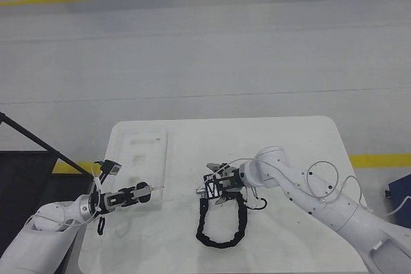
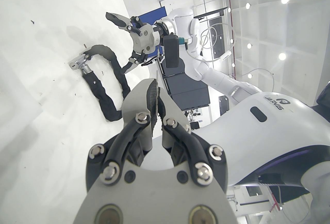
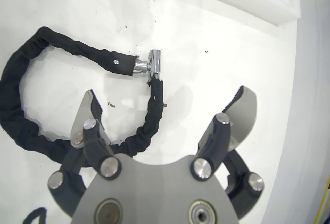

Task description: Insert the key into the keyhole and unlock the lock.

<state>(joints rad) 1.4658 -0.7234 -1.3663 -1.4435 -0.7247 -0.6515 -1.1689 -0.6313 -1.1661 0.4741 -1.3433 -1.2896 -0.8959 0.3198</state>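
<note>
Left claw (image 2: 155, 92) clenches the key (image 2: 156, 75) — blade pointing toward the lock (image 2: 77, 63) — right claw (image 3: 165, 94) splayed.

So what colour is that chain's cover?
The cover is black, clearest in the right wrist view.

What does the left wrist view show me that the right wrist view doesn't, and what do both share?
The left wrist view gives you the left hand shut on the key, plus the keyhole in the end face of the lock cylinder, turned toward that camera. The right wrist view instead gives the lock cylinder side-on and the black chain as a full loop, both ends meeting the cylinder. Both share the right hand, open, close by the lock cylinder.
</note>
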